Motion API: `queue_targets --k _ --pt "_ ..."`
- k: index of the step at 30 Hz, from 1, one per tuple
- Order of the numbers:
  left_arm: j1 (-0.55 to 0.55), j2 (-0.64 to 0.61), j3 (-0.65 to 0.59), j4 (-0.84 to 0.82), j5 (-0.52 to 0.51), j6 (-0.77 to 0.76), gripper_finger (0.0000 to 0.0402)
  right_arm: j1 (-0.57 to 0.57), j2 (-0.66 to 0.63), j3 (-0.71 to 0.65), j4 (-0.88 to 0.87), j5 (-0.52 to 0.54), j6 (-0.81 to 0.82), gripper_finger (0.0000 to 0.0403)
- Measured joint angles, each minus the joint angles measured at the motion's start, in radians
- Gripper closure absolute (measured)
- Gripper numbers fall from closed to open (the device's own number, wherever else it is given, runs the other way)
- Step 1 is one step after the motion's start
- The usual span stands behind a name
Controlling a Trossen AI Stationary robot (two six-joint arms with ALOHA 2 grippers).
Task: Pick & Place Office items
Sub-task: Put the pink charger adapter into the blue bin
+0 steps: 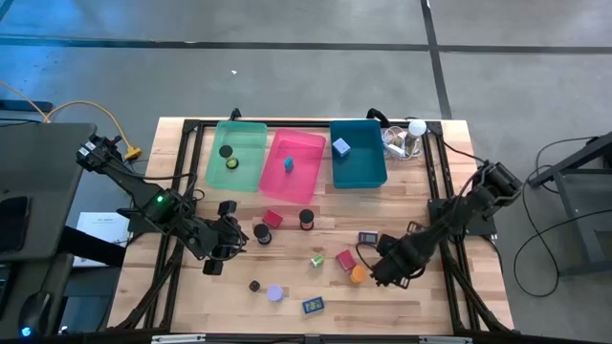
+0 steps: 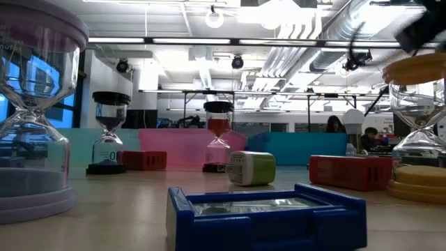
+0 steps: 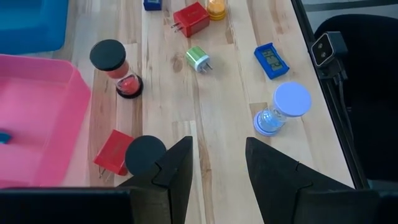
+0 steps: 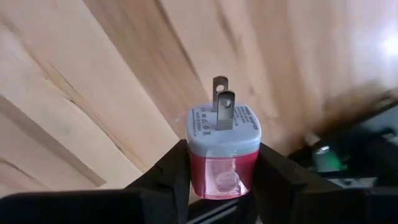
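**Right fingers hold a pink charger, the bins lie far ahead**

We see the right gripper (image 4: 221, 171) closed part way on a pink charger block (image 4: 222, 152), one finger on each side of its body. The two metal prongs point forward, away from the wrist, so the long axis of the block runs along the fingers and not across them. In the high view this gripper (image 1: 387, 268) is near the front of the surface (image 1: 421, 306), just beside an orange disc (image 1: 358, 275) and a red block (image 1: 345, 259). We judge that the coming move is a carry, and it turns on one thing: the teal bin (image 1: 371, 177) lies well apart from these fingers, at the far side, and the right arm is the nearer one to it.

The left gripper (image 3: 217, 165) is partly open and holds nothing; a black-topped hourglass (image 3: 145, 154) stands just beside one finger, with bare surface between the two.
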Motion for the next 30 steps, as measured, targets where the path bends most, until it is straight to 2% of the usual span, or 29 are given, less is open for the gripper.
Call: queue_targets --k 7,16,23,30 --pt "0.000 0.000 0.000 0.013 -0.003 0.000 0.0258 -0.074 -0.001 0.185 -0.137 0.133 -0.100 0.0283" --pt "0.000 0.000 0.000 0.016 -0.004 -0.007 0.0258 -0.254 -0.002 0.341 -0.148 0.263 -0.359 0.0283" --pt "0.000 0.000 0.000 0.046 -0.004 -0.008 0.0258 -0.447 -0.002 0.389 -0.125 0.278 -0.563 0.0283" --pt "0.000 0.000 0.000 0.048 -0.004 -0.008 0.0258 -0.672 -0.002 0.390 -0.044 0.237 -0.762 0.0283"
